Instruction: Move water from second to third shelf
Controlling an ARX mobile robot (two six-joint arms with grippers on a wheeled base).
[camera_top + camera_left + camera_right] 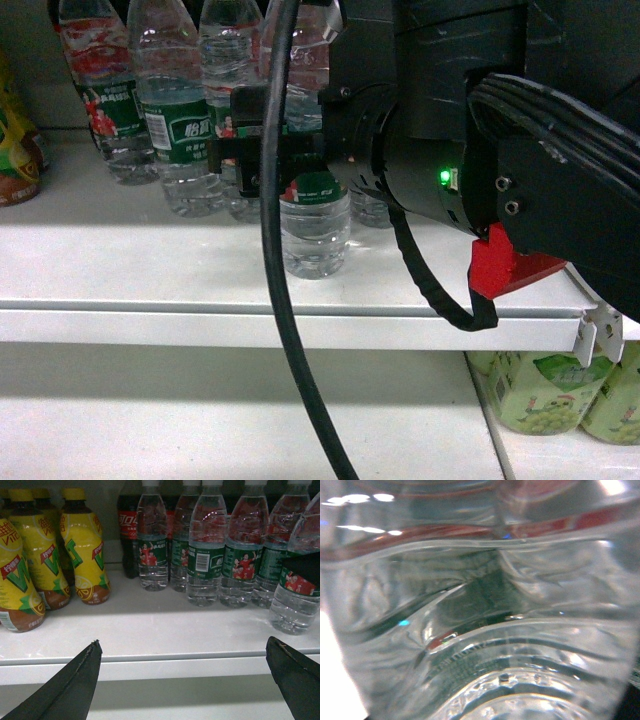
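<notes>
A row of clear water bottles (207,555) with green labels stands on a white shelf (130,290). One water bottle (315,228) stands forward of the row, near the shelf's front edge. My right gripper (288,160) is shut on it at label height. In the right wrist view the creased plastic of this bottle (480,610) fills the frame and hides the fingers. From the left wrist, the same bottle (295,602) shows at the right with a black finger (306,566) across its label. My left gripper (182,652) hangs open in front of the shelf edge, holding nothing.
Yellow lemon-tea bottles (82,550) stand at the shelf's left. Dark cola bottles (127,530) stand behind the water. A black cable (280,330) hangs down in front of the shelf. Green drink bottles (545,390) stand on the shelf below, at the right.
</notes>
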